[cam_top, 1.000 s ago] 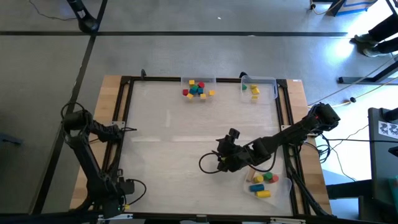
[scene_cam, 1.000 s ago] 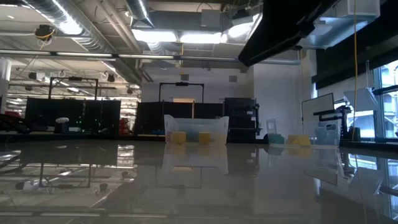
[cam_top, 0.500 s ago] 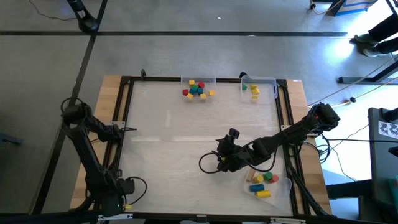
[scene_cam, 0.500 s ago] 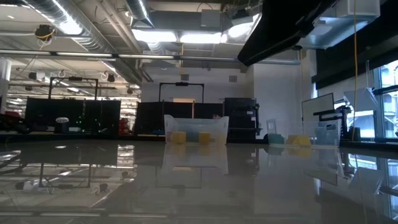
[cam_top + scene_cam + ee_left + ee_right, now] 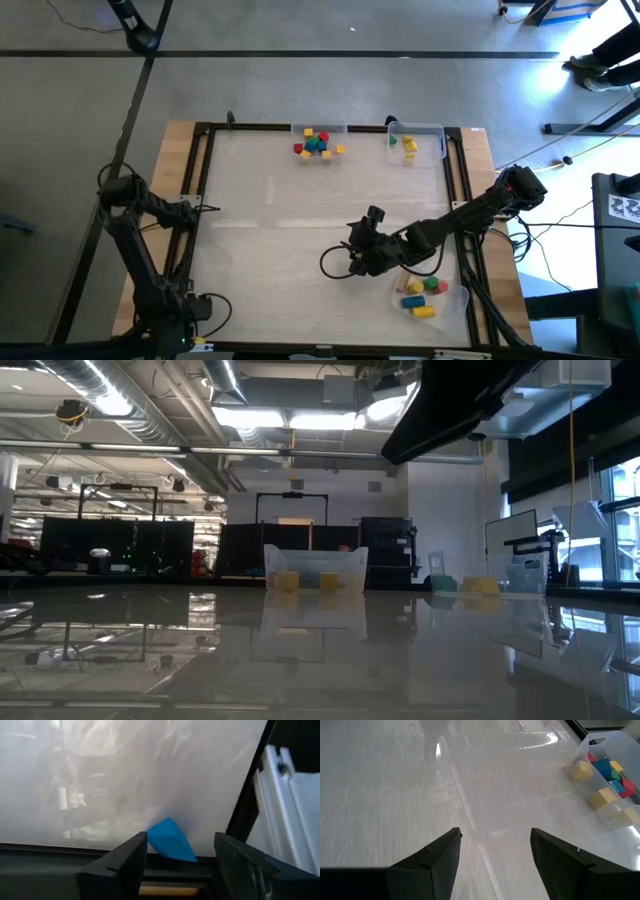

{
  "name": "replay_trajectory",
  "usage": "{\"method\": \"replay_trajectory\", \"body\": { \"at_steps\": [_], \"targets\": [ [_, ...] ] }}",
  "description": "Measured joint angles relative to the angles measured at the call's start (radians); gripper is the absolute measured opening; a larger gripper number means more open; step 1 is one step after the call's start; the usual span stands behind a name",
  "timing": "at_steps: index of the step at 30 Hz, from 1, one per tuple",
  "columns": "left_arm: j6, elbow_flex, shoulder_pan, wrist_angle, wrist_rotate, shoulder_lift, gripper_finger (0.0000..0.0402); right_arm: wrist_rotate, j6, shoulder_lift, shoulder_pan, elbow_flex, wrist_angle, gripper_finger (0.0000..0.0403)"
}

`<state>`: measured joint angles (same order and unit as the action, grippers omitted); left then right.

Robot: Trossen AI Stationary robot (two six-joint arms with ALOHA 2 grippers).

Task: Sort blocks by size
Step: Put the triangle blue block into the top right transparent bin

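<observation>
Nowhere readable writing; left pincer (image 5: 175, 855) and right pincer (image 5: 492, 852) spread, empty.

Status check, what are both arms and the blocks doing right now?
Right pincer open, empty, mid-table. Left pincer open over a blue block. Blocks in trays. Nothing in the way.

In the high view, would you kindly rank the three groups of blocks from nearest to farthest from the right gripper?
Measured from the right gripper, near the table's middle:
1. Blocks in a clear tray, just beside it toward the table's near right corner.
2. Blocks in the middle tray, at the far edge.
3. Blocks in the right-hand tray, far edge; only slightly farther.
</observation>
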<state>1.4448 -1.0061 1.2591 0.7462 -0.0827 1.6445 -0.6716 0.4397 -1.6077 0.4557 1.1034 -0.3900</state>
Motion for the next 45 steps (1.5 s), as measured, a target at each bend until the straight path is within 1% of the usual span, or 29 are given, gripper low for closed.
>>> {"method": "replay_trajectory", "body": {
  "at_steps": [6, 11, 16, 19, 23, 25, 28, 32, 35, 38, 40, 45],
  "targets": [
    [-0.071, 0.000, 0.000, 0.009, -0.042, 0.047, 0.0219, -0.001, -0.003, 0.000, 0.000, 0.000, 0.019, 0.0239],
    [-0.136, 0.000, -0.002, 0.096, -0.062, 0.072, 0.0219, -0.001, -0.007, 0.000, 0.000, 0.000, 0.030, 0.0239],
    [-0.218, 0.001, -0.040, 0.174, -0.055, 0.074, 0.0219, -0.001, -0.008, 0.000, 0.000, 0.000, 0.030, 0.0239],
    [-0.291, 0.000, -0.064, 0.187, -0.009, 0.074, 0.0219, -0.001, -0.008, 0.000, 0.000, 0.000, 0.030, 0.0239],
    [-0.379, 0.001, -0.097, 0.254, 0.089, 0.074, 0.0219, -0.001, -0.008, 0.000, 0.000, 0.000, 0.030, 0.0239],
    [-0.410, 0.001, -0.112, 0.278, 0.119, 0.074, 0.0219, -0.001, -0.008, 0.000, 0.000, 0.000, 0.029, 0.0239],
    [-0.404, 0.001, -0.131, 0.313, 0.115, 0.068, 0.0219, 0.004, -0.008, 0.000, 0.000, 0.000, 0.030, 0.0239],
    [-0.324, -0.014, -0.120, 0.310, 0.084, 0.022, 0.0219, 0.010, -0.008, 0.000, 0.000, 0.000, 0.030, 0.0239],
    [-0.247, -0.031, -0.092, 0.265, 0.082, -0.027, 0.0219, 0.010, -0.008, 0.000, 0.000, 0.000, 0.030, 0.0239],
    [-0.211, -0.033, -0.060, 0.228, 0.090, -0.046, 0.0219, 0.010, -0.008, 0.000, 0.000, 0.000, 0.030, 0.0239],
    [-0.226, -0.032, -0.035, 0.233, 0.093, -0.041, 0.0219, 0.010, -0.008, 0.000, 0.000, 0.000, 0.030, 0.0239],
    [-0.328, -0.014, 0.009, 0.235, 0.101, -0.020, 0.0219, 0.010, -0.008, 0.000, 0.000, 0.000, 0.030, 0.0239]
  ]
}}
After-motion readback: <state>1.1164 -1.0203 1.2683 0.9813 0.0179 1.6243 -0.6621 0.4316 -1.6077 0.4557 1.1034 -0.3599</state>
